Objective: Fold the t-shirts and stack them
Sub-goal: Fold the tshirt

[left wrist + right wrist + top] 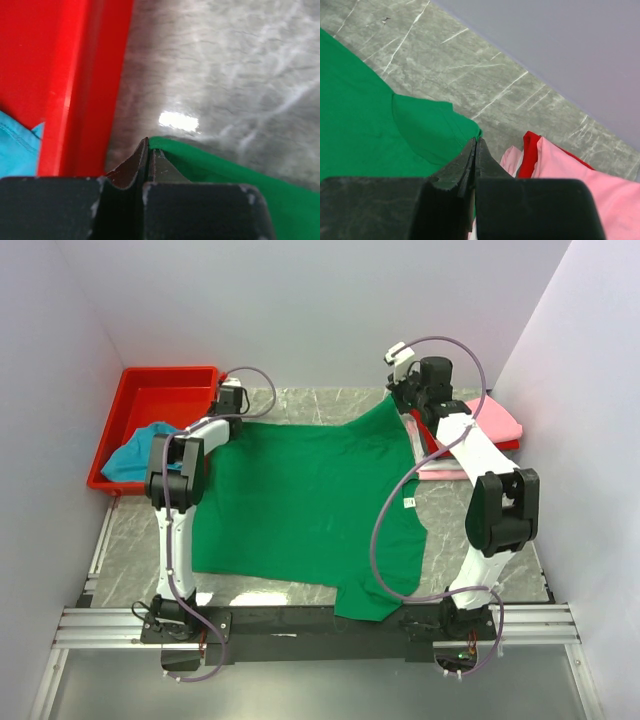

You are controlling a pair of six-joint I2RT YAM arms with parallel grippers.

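Well, we can make out that the right pair of fingers has cloth caught between them. The left gripper [149, 146] is pressed shut at the upper-left corner of the green t-shirt [300, 500], just beside the red tray [170, 371]. The right gripper [475, 144] is closed tight too, over the sleeve edge at upper right. Both arms reach far up the frame. The left arm partly hides the teal t-shirt [138, 452] bunched in the tray. The pink t-shirt [495, 418] covers most of a red t-shirt [529, 150]. Bare table [310, 405] shows above the green top edge.
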